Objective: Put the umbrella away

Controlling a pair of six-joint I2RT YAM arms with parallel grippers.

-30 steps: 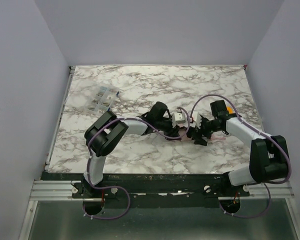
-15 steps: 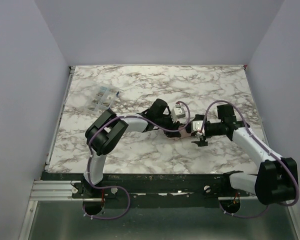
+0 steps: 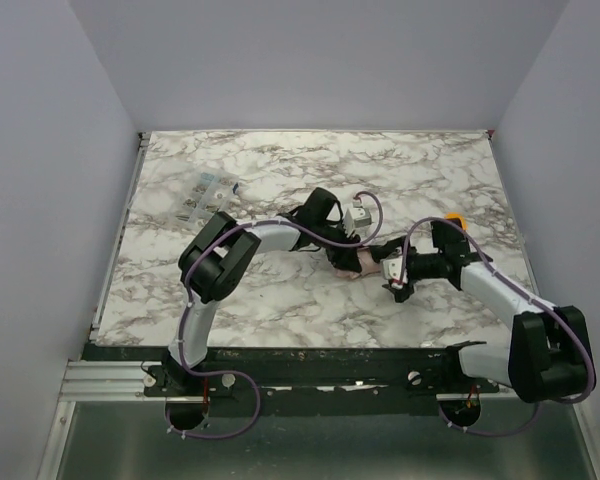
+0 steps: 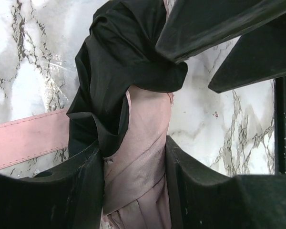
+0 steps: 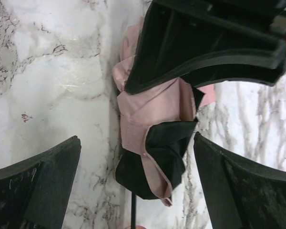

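A robotics lab cell: plain pale-lilac panel walls (image 3: pixel 40 150) enclosed a white marble-patterned tabletop (image 3: pixel 380 165) fronted by a silver aluminium rail (image 3: pixel 100 378).

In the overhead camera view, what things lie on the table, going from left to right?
clear plastic packet → umbrella → small orange object
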